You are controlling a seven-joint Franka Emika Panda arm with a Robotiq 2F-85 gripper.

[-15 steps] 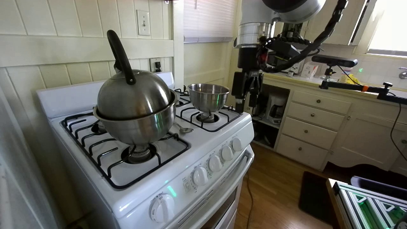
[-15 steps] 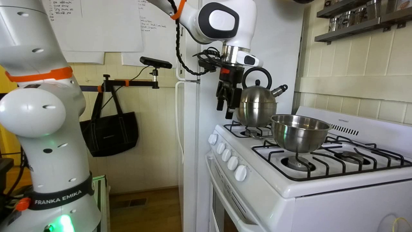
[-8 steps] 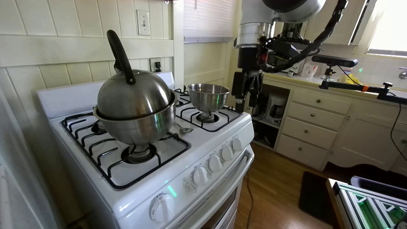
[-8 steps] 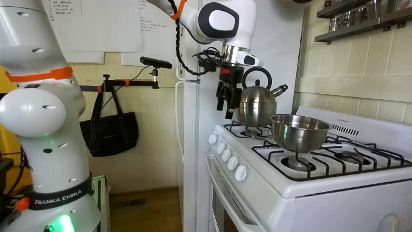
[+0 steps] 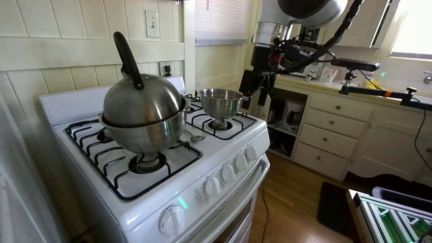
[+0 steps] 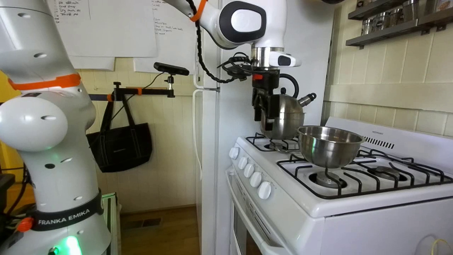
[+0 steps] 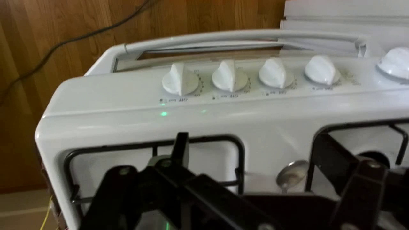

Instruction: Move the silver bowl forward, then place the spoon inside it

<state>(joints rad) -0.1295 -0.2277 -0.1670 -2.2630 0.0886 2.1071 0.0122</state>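
Bowl (image 5: 221,107): moving step, probably.
Gripper (image 5: 253,102): fingers (image 7: 334,161) apart, bowl's three o'clock in an exterior view.
Rim (image 5: 221,99): pinch next, perhaps.

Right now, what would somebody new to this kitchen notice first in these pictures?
Probably the big steel kettle, sitting in a steel bowl on the stove in an exterior view. Then come the robot's black fingers, spread open in midair and partly hiding that kettle in an exterior view. The silver bowl sits above a front burner, with the spoon lying on the stove between the two bowls.
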